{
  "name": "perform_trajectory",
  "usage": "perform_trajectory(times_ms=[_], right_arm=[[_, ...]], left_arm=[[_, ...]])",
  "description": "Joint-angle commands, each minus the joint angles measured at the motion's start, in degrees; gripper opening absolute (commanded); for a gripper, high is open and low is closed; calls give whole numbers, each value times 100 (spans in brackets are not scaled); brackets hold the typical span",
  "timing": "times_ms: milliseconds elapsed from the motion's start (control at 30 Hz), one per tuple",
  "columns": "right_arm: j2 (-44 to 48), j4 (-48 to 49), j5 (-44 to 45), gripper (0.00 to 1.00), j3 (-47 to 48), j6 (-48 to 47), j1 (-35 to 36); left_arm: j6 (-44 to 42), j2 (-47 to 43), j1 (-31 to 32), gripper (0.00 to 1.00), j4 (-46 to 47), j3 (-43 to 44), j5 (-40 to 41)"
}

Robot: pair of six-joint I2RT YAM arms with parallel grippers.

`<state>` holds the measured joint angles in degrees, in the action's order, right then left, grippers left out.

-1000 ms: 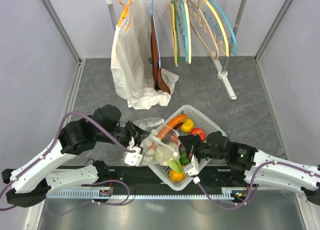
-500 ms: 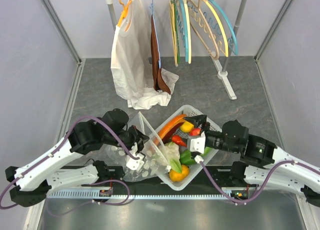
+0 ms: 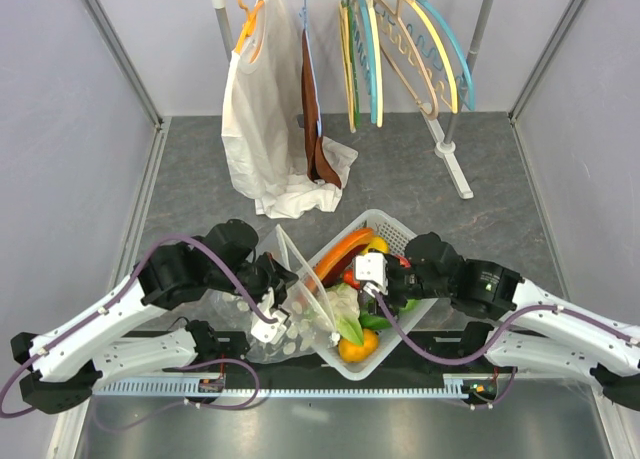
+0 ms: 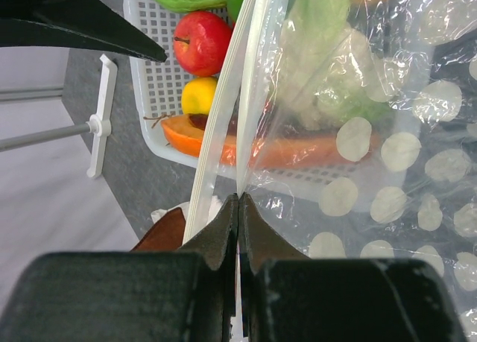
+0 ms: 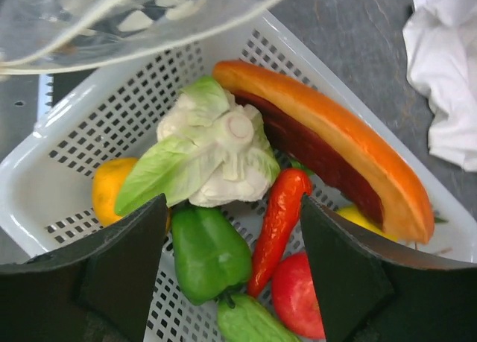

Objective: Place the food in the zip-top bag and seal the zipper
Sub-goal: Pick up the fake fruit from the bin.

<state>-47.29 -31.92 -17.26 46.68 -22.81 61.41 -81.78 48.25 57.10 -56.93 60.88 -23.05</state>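
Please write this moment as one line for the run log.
left gripper: shut on zip-top bag | right gripper: open, above cauliflower | food: in white basket

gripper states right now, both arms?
left gripper: shut on the bag edge.
right gripper: open, empty, over the basket.

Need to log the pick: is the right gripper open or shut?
Open. The right gripper hangs above the basket, fingers wide apart, with the cauliflower and red chili showing between them; nothing gripped.
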Motion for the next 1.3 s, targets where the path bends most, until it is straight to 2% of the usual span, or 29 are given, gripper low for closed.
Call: perform_trajectory(times_ms=[0,67,133,333,467,733,1100,1267], right_arm=[[-8,-191,686,77,105,505,-164],[-174,-628,1099,78,219,479,-392],[-210,-683,1101,80,412,427,-855],[-781,-1404,1971,87,624,-617,-1122],[-1115,-1773,1770,92,334,-909,-1298],[-2099,-1423,1875,96,404,-822,-1597],[-2689,-1053,1734,98,254,-769,-1693],[-2961,-1009,1578,89,368,-743,-1851]], left_arm=[[-154,-79,20,2,76,-50,-147],[-172,-61,20,2,85,-41,-156],[-181,-35,20,2,85,-33,-165],[-304,-35,20,2,147,-76,-191],[-339,-35,20,2,199,-76,-191],[-479,-70,20,2,208,-147,-174],[-409,53,20,2,542,-103,28],[-435,88,20,2,586,-33,142]])
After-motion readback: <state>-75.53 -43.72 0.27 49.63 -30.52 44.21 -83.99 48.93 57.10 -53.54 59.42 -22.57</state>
